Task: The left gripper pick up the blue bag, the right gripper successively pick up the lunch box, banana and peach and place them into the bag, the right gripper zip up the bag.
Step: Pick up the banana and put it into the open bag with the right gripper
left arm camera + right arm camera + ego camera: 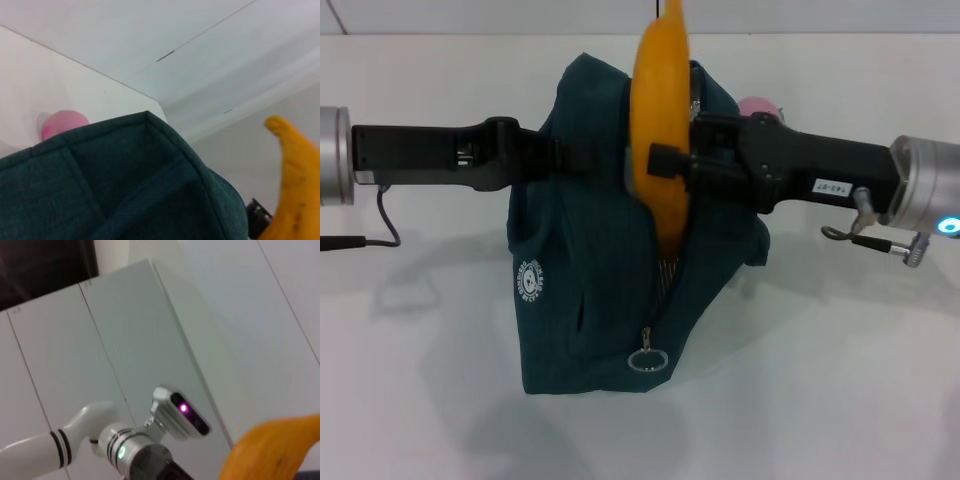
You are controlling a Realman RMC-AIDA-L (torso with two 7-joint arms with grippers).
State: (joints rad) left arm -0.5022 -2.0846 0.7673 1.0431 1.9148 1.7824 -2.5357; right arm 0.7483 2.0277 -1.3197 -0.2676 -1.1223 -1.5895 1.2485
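The blue bag stands upright mid-table, its zipper open down the front. From the left, my left gripper is shut on the bag's upper edge and holds it up. From the right, my right gripper is shut on the banana. The banana hangs upright over the bag's mouth, its lower end inside the opening. The peach lies on the table behind the right arm. The left wrist view shows the bag, peach and banana. The lunch box is hidden.
The zipper's ring pull hangs low on the bag's front, and a white round logo marks its left side. White table spreads around the bag. The right wrist view shows the banana, a white arm segment and wall panels.
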